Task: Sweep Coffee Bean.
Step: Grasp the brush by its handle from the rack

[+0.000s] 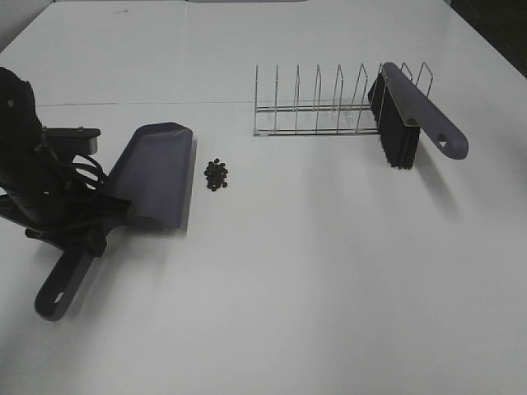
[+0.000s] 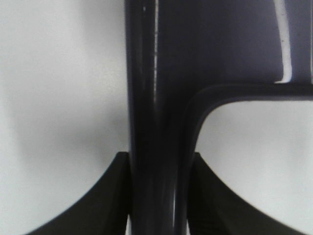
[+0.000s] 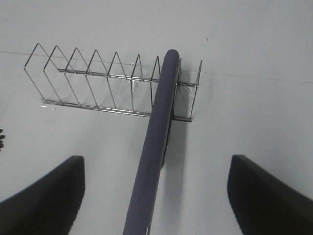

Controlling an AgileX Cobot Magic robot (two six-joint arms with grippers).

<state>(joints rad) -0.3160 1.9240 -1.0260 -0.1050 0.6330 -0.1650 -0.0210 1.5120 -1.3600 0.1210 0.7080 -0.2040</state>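
The left tool (image 2: 156, 196) gripped the dustpan (image 1: 156, 169) by its handle. Its mouth lay just beside the coffee bean (image 1: 217, 174) heap on the desk (image 1: 329, 288), with none swept in. Farther off, the brush (image 1: 420, 111) sat in the rack (image 1: 317, 107), and the right tool (image 3: 156, 196) was open and still well away from its handle, not grasping it.

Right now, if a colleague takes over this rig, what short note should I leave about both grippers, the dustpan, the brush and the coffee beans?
Left gripper: shut on the handle of the dustpan, with the pan's mouth facing the beans.
Right gripper: open, still well away from the brush handle, not gripping it.
Coffee beans: one small pile on the table, just off the pan's mouth. None seen inside the pan.
Brush: leaning in the wire rack, bristles down.
Done: dustpan held.
Left: grasp the brush and sweep the beans into the pan.
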